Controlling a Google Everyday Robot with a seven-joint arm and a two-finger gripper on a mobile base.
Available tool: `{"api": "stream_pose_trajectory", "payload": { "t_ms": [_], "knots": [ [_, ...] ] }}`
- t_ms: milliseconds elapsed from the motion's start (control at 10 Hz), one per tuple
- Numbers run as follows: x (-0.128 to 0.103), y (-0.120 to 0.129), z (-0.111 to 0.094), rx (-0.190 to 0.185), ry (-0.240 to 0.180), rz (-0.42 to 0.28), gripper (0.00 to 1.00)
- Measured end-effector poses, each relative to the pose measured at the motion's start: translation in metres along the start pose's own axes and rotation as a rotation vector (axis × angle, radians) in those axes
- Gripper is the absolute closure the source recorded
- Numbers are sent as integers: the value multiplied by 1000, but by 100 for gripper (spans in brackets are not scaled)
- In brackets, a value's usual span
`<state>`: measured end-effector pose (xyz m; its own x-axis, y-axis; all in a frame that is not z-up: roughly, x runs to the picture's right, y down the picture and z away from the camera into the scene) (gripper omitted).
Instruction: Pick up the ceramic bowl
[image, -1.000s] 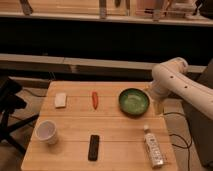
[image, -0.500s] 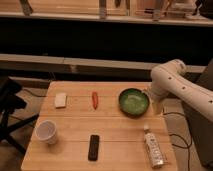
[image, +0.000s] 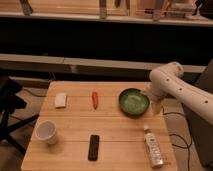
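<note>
The ceramic bowl (image: 133, 102) is round, shallow and glossy green with a darker rim. It sits on the wooden table (image: 115, 135) at the right of its far half. My white arm reaches in from the right and bends down beside the bowl. The gripper (image: 156, 106) hangs at the bowl's right rim, close to it.
A white cup (image: 46, 131) stands at the front left. A black remote (image: 93, 147) lies front centre, a plastic bottle (image: 153, 146) front right. A red chili-like item (image: 95, 99) and a white block (image: 60, 100) lie at the back. A black stand (image: 10, 100) is left of the table.
The arm has lowered slightly, beside the bowl. The things on the table have not moved.
</note>
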<state>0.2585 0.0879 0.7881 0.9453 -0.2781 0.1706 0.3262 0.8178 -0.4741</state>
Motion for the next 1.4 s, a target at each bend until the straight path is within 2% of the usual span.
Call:
{"api": "stream_pose_trajectory", "payload": {
  "t_ms": [100,600,900,1400],
  "knots": [
    [0,0,9,1,0,-8,20],
    [-4,-5,29,6,0,-35,20],
    [-5,-3,52,-5,-9,-41,20],
    [-1,1,72,-21,-20,-42,20]
  ]
}}
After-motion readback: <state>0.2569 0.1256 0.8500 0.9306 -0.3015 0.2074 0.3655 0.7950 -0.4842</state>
